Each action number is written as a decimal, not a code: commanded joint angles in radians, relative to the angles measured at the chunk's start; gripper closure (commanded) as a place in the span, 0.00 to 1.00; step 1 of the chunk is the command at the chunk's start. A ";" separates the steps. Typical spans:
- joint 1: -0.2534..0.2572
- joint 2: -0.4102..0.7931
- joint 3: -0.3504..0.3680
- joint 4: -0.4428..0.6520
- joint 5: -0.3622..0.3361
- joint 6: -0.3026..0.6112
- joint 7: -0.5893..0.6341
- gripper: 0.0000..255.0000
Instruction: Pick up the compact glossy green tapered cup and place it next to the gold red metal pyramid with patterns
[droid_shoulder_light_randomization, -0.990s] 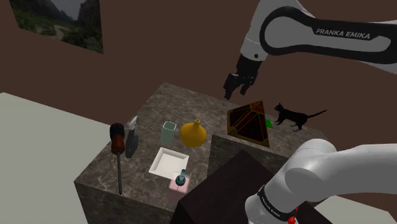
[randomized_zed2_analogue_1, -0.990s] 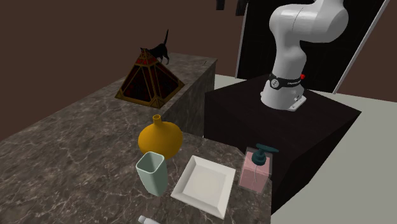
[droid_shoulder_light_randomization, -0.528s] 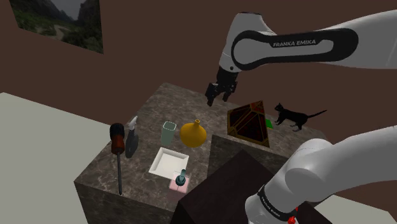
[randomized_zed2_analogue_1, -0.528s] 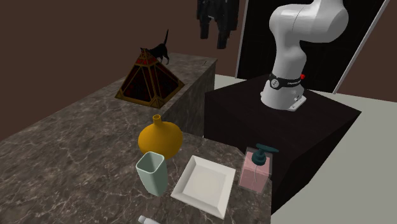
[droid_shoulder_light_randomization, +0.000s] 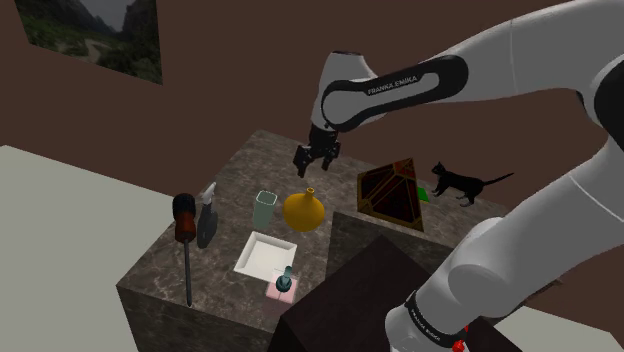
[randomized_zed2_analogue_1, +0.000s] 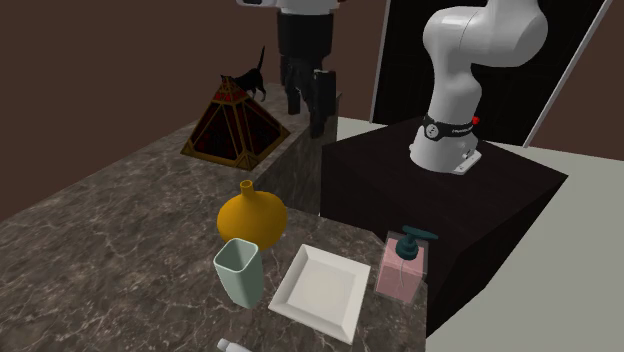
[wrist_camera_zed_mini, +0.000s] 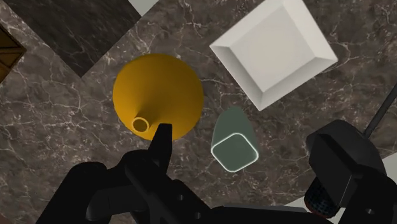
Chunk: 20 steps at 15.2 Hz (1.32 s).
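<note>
- In the shoulder view, the black gripper (droid_shoulder_light_randomization: 312, 168) is hanging in the air above the marble table (droid_shoulder_light_randomization: 262, 158), over its far part and up behind the yellow vase (droid_shoulder_light_randomization: 304, 209).
- The pale green cup (droid_shoulder_light_randomization: 265, 208) is standing upright on the table, just beside the vase on the shoulder view's left, with nothing holding it.
- The dark red and gold pyramid (droid_shoulder_light_randomization: 392, 195) is sitting well apart from the cup, on the vase's other side, with a black cat figure (droid_shoulder_light_randomization: 460, 183) behind it.
- A white square plate (droid_shoulder_light_randomization: 266, 254) is lying in front of the cup, and a pink soap bottle (droid_shoulder_light_randomization: 285, 285) is standing at the plate's near corner.
- A spray bottle (droid_shoulder_light_randomization: 207, 215) and a screwdriver (droid_shoulder_light_randomization: 185, 235) are lying to the shoulder view's left of the cup.

- In the second exterior view, the gripper (randomized_zed2_analogue_1: 306, 110) is pointing down, high above the table (randomized_zed2_analogue_1: 110, 230) and near the pyramid (randomized_zed2_analogue_1: 235, 125) and the cat figure (randomized_zed2_analogue_1: 245, 78).
- The cup (randomized_zed2_analogue_1: 238, 271) is standing at the front, between the vase (randomized_zed2_analogue_1: 252, 215) and the plate (randomized_zed2_analogue_1: 320, 288), with the soap bottle (randomized_zed2_analogue_1: 404, 262) beyond the plate by the dark stand (randomized_zed2_analogue_1: 480, 215).

- In the wrist view, the gripper (wrist_camera_zed_mini: 247, 135) is standing wide open, its fingers (wrist_camera_zed_mini: 159, 145) well apart.
- The cup (wrist_camera_zed_mini: 233, 141) is showing its open mouth between the fingers and is touching neither.
- The vase (wrist_camera_zed_mini: 158, 95) is sitting just beside the cup, and the plate (wrist_camera_zed_mini: 273, 49) is lying near both.
</note>
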 joint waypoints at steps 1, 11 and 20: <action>0.001 0.084 0.002 0.031 -0.001 0.052 0.006 0.00; 0.016 0.487 0.012 0.266 -0.011 0.203 0.041 0.00; 0.038 0.829 0.013 0.567 -0.013 0.232 0.057 0.00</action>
